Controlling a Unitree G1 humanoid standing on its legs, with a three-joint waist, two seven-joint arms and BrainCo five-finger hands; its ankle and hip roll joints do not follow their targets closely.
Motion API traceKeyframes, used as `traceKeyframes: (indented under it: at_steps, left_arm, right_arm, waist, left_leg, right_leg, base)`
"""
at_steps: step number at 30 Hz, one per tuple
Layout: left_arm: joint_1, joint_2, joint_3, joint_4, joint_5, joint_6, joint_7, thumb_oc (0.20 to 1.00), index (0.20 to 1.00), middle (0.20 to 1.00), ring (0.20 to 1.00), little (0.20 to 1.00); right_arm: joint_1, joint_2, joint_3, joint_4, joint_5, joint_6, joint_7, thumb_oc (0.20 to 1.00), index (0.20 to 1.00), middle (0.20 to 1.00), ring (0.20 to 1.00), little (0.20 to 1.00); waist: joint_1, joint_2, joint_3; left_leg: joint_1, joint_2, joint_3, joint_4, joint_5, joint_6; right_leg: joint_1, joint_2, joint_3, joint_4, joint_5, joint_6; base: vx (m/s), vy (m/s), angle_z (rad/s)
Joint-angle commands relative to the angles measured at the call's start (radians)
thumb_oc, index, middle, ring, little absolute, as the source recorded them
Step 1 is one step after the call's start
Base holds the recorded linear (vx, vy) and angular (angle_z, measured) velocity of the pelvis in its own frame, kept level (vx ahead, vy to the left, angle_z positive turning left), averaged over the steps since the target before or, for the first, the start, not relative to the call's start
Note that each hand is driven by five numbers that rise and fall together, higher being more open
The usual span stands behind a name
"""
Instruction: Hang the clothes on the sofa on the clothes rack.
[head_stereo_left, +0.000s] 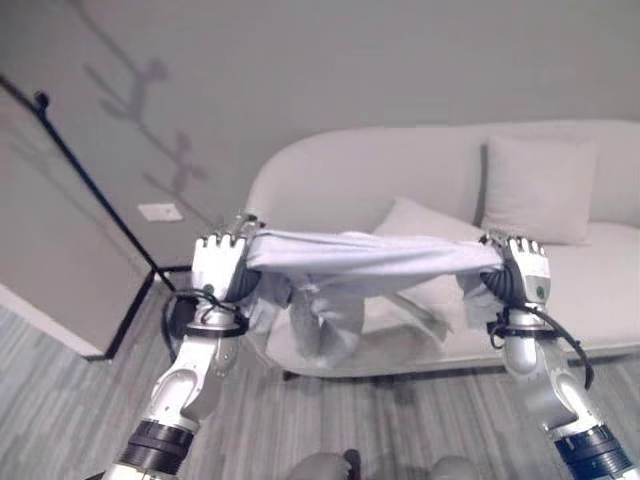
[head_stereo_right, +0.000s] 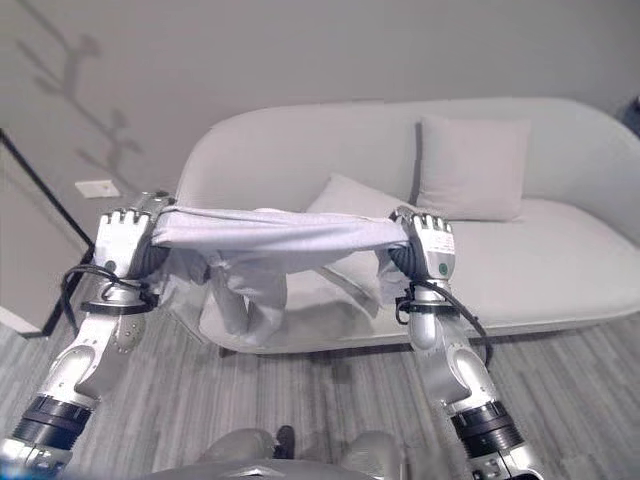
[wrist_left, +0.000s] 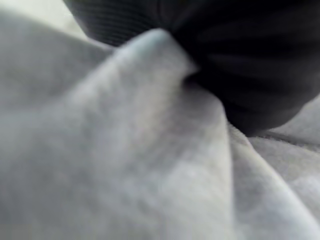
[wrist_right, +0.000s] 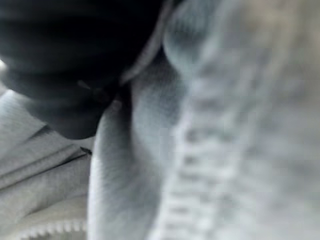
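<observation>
Both the left hand (head_stereo_left: 218, 262) and right hand (head_stereo_left: 522, 268) clutch the grey garment (head_stereo_left: 370, 255), stretched above the sofa (head_stereo_left: 600, 290). Next, I judge: carry it to the rack (head_stereo_left: 90, 190).

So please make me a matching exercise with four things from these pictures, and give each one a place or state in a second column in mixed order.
Things:
1. light grey fabric garment
2. square pale grey cushion
3. black metal rack pole
4. white wall plate

Places or states:
A. slanting in front of the wall, left of the sofa
B. stretched between the left hand and right hand
C. on the wall, low, beside the pale curved sofa
D. leaning against the sofa's backrest

Pairs: 1-B, 2-D, 3-A, 4-C
</observation>
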Motion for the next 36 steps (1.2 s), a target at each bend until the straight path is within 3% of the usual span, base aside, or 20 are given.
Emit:
traceKeyframes:
  at_steps: [1, 3, 6, 10, 17, 21, 23, 24, 25, 27, 28, 29, 31, 34, 35, 36]
  left_arm:
    - [0.01, 0.021, 0.102, -0.026, 0.026, 0.036, -0.002, 0.2, 0.2, 0.2, 0.2, 0.2]
    - [0.013, 0.005, 0.092, -0.027, 0.035, 0.029, -0.008, 0.2, 0.2, 0.2, 0.2, 0.2]
    - [-0.003, -0.014, 0.059, -0.019, 0.033, 0.02, -0.017, 0.2, 0.2, 0.2, 0.2, 0.2]
    - [-0.005, -0.03, 0.038, -0.028, 0.025, 0.011, -0.031, 0.2, 0.2, 0.2, 0.2, 0.2]
    - [-0.017, -0.014, 0.024, -0.014, 0.015, 0.018, -0.034, 0.2, 0.2, 0.2, 0.2, 0.2]
    - [-0.058, -0.014, 0.0, 0.018, 0.012, 0.024, -0.046, 0.2, 0.2, 0.2, 0.2, 0.2]
    - [-0.072, -0.01, 0.001, 0.027, -0.003, 0.025, -0.046, 0.2, 0.2, 0.2, 0.2, 0.2]
    - [-0.085, -0.01, 0.004, 0.06, -0.022, 0.035, -0.036, 0.2, 0.2, 0.2, 0.2, 0.2]
    - [-0.091, -0.011, 0.006, 0.073, -0.028, 0.038, -0.029, 0.2, 0.2, 0.2, 0.2, 0.2]
    - [-0.102, -0.001, 0.016, 0.089, -0.033, 0.037, -0.018, 0.2, 0.2, 0.2, 0.2, 0.2]
    - [-0.103, 0.001, 0.017, 0.09, -0.034, 0.037, -0.017, 0.2, 0.2, 0.2, 0.2, 0.2]
    - [-0.112, 0.018, 0.022, 0.095, -0.051, 0.037, -0.004, 0.2, 0.2, 0.2, 0.2, 0.2]
    - [-0.129, 0.035, 0.015, 0.108, -0.06, 0.04, 0.012, 0.2, 0.2, 0.2, 0.2, 0.2]
    - [-0.159, 0.036, -0.013, 0.131, -0.079, 0.038, 0.034, 0.2, 0.2, 0.2, 0.2, 0.2]
    - [-0.165, 0.042, -0.021, 0.133, -0.081, 0.038, 0.039, 0.2, 0.2, 0.2, 0.2, 0.2]
    - [-0.161, 0.045, -0.022, 0.13, -0.082, 0.035, 0.042, 0.2, 0.2, 0.2, 0.2, 0.2]
  right_arm:
    - [-0.02, -0.053, -0.066, 0.001, -0.004, -0.002, -0.018, 0.2, 0.2, 0.2, 0.2, 0.2]
    - [0.003, -0.055, -0.071, 0.003, 0.004, -0.008, -0.018, 0.2, 0.2, 0.2, 0.2, 0.2]
    - [0.037, -0.069, -0.095, 0.015, 0.023, -0.016, -0.029, 0.2, 0.2, 0.2, 0.2, 0.2]
    - [0.061, -0.08, -0.113, 0.014, 0.033, -0.025, -0.031, 0.2, 0.2, 0.2, 0.2, 0.2]
    - [0.033, -0.066, -0.08, 0.01, 0.045, -0.038, -0.013, 0.2, 0.2, 0.2, 0.2, 0.2]
    - [0.021, -0.072, -0.056, 0.013, 0.054, -0.058, 0.012, 0.2, 0.2, 0.2, 0.2, 0.2]
    - [0.006, -0.081, -0.049, 0.015, 0.079, -0.059, 0.03, 0.2, 0.2, 0.2, 0.2, 0.2]
    - [-0.02, -0.096, -0.033, 0.03, 0.084, -0.056, 0.033, 0.2, 0.2, 0.2, 0.2, 0.2]
    - [-0.031, -0.099, -0.029, 0.04, 0.086, -0.053, 0.032, 0.2, 0.2, 0.2, 0.2, 0.2]
    - [-0.045, -0.094, -0.022, 0.052, 0.089, -0.043, 0.032, 0.2, 0.2, 0.2, 0.2, 0.2]
    - [-0.047, -0.093, -0.021, 0.053, 0.09, -0.042, 0.032, 0.2, 0.2, 0.2, 0.2, 0.2]
    - [-0.056, -0.079, -0.014, 0.061, 0.104, -0.048, 0.025, 0.2, 0.2, 0.2, 0.2, 0.2]
    - [-0.077, -0.071, 0.0, 0.085, 0.116, -0.051, 0.016, 0.2, 0.2, 0.2, 0.2, 0.2]
    - [-0.099, -0.064, 0.02, 0.107, 0.136, -0.059, -0.003, 0.2, 0.2, 0.2, 0.2, 0.2]
    - [-0.104, -0.06, 0.028, 0.114, 0.143, -0.062, -0.001, 0.2, 0.2, 0.2, 0.2, 0.2]
    - [-0.101, -0.059, 0.032, 0.115, 0.143, -0.063, 0.002, 0.2, 0.2, 0.2, 0.2, 0.2]
  waist:
    - [-0.037, -0.019, -0.101]
    - [-0.052, -0.038, -0.106]
    - [-0.069, -0.053, -0.11]
    - [-0.077, -0.062, -0.124]
    - [-0.065, -0.067, -0.13]
    - [-0.07, -0.083, -0.14]
    - [-0.066, -0.077, -0.122]
    - [-0.055, -0.071, -0.105]
    - [-0.056, -0.069, -0.101]
    - [-0.058, -0.08, -0.104]
    - [-0.056, -0.082, -0.106]
    - [-0.042, -0.088, -0.113]
    - [-0.024, -0.081, -0.117]
    - [-0.008, -0.083, -0.107]
    - [0.008, -0.072, -0.104]
    - [0.013, -0.068, -0.098]
  left_leg:
    - [0.137, -0.03, -0.041, -0.157, -0.031, -0.033]
    - [0.163, -0.053, -0.056, -0.198, -0.02, -0.033]
    - [0.18, -0.075, -0.089, -0.221, -0.006, -0.034]
    - [0.17, -0.093, -0.097, -0.207, -0.006, -0.038]
    - [0.157, -0.076, -0.063, -0.133, -0.056, -0.033]
    - [0.116, -0.077, -0.055, 0.036, -0.126, -0.067]
    - [0.024, -0.07, -0.056, 0.272, -0.087, -0.122]
    - [-0.049, -0.076, -0.074, 0.399, 0.003, -0.161]
    - [-0.087, -0.056, -0.073, 0.431, 0.007, -0.162]
    - [-0.127, 0.02, -0.058, 0.362, -0.04, -0.135]
    - [-0.12, 0.021, -0.055, 0.35, -0.043, -0.134]
    - [-0.106, 0.093, -0.079, 0.154, -0.039, -0.129]
    - [-0.091, 0.152, -0.134, -0.052, 0.057, -0.156]
    - [-0.115, 0.192, -0.187, -0.186, 0.099, -0.192]
    - [-0.128, 0.195, -0.24, -0.213, 0.11, -0.213]
    - [-0.138, 0.19, -0.247, -0.193, 0.121, -0.223]
  right_leg:
    - [-0.077, 0.102, 0.015, -0.14, 0.114, -0.005]
    - [-0.099, 0.174, 0.055, -0.181, 0.114, -0.016]
    - [-0.105, 0.208, 0.097, -0.283, 0.161, -0.009]
    - [-0.042, 0.183, 0.093, -0.447, 0.214, 0.008]
    - [0.008, 0.169, 0.082, -0.462, 0.196, 0.005]
    - [0.061, 0.152, 0.068, -0.5, 0.176, -0.018]
    - [0.095, 0.153, 0.074, -0.52, 0.176, -0.037]
    - [0.121, 0.159, 0.097, -0.536, 0.168, -0.056]
    - [0.132, 0.16, 0.102, -0.546, 0.166, -0.058]
    - [0.154, 0.143, 0.103, -0.576, 0.158, -0.047]
    - [0.156, 0.142, 0.105, -0.58, 0.157, -0.047]
    - [0.155, 0.127, 0.11, -0.585, 0.146, -0.028]
    - [0.167, 0.124, 0.133, -0.586, 0.12, -0.02]
    - [0.199, 0.107, 0.163, -0.594, 0.091, -0.012]
    - [0.229, 0.091, 0.192, -0.598, 0.068, 0.0]
    - [0.24, 0.082, 0.198, -0.599, 0.063, 0.004]
  base:
    - [0.04, 0.206, 0.2]
    - [0.04, 0.079, 0.55]
    - [0.0, 0.075, 0.32]
    - [0.05, 0.01, 0.48]
    - [0.08, -0.019, 0.18]
    - [0.13, -0.056, 0.1]
    - [0.08, 0.029, 0.23]
    - [0.06, 0.082, 0.24]
    - [0.11, 0.104, 0.22]
    - [0.12, 0.077, 0.08]
    - [0.17, 0.177, 0.2]
    - [0.19, 0.205, 0.36]
    - [0.22, 0.258, 0.31]
    - [0.17, 0.243, 0.0]
    - [0.27, 0.474, -0.12]
    - [0.22, 0.362, -0.17]
